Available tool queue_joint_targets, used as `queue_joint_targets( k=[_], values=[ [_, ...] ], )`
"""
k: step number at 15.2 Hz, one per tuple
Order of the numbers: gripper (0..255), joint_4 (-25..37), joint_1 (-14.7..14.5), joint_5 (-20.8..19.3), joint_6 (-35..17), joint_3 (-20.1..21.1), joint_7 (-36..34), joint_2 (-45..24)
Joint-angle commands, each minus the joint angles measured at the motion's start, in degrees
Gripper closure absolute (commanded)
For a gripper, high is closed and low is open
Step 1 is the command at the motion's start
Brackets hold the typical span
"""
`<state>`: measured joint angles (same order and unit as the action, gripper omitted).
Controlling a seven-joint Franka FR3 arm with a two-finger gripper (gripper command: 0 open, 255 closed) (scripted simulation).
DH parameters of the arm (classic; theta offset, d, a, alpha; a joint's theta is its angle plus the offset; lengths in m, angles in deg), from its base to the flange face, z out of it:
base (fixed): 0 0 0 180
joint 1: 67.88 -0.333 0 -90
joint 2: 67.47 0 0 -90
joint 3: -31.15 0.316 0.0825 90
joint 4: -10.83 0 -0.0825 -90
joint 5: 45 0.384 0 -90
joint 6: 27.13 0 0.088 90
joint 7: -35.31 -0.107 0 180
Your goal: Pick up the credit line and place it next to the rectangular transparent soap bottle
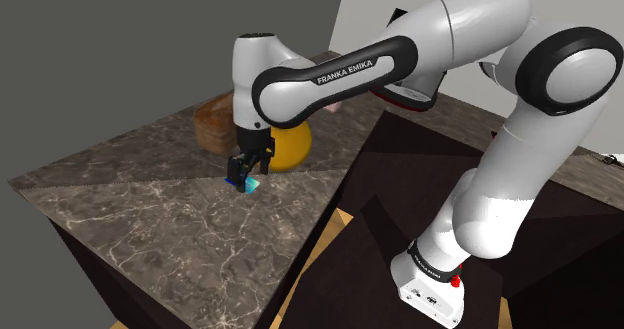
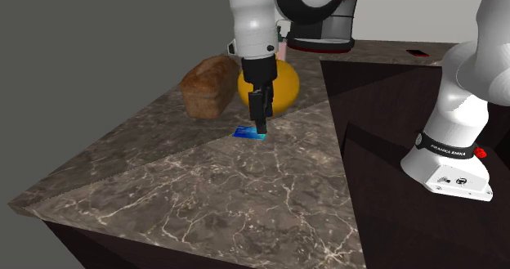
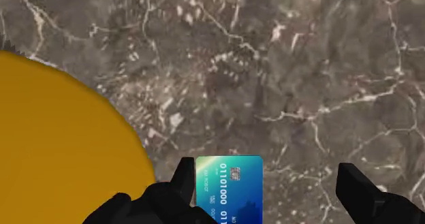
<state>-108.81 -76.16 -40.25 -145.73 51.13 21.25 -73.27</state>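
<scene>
On the marbled counter (image 1: 150, 212), hand (image 3: 265, 169) apart around blue card (image 3: 228, 188), orange round thing (image 3: 61, 141) near

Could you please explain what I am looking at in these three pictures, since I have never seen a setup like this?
This is a white robot arm with a black two-finger gripper, rendered in a simulator. One picture looks down from beside the arm's base, the second looks across the counter from another spot, and the third comes from a camera on the hand itself. On the brown veined counter lie a brown loaf, a yellow-orange round object and a blue-green bank card. The fingers stand open on either side of the card, which lies flat close to one finger; nothing is held.
</scene>
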Motion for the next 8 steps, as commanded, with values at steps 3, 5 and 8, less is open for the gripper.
queue_joint_targets(
  k=[3, 5, 8],
  values=[
    [0, -1.51, 0.09, -3.75, -3.19, -0.79, -0.49, -2.96],
    [0, -1.51, 0.09, -3.75, -3.2, -0.8, -0.48, -2.96],
    [0, -1.51, 0.1, -3.75, -3.19, -0.78, -0.49, -2.96]
  ],
)
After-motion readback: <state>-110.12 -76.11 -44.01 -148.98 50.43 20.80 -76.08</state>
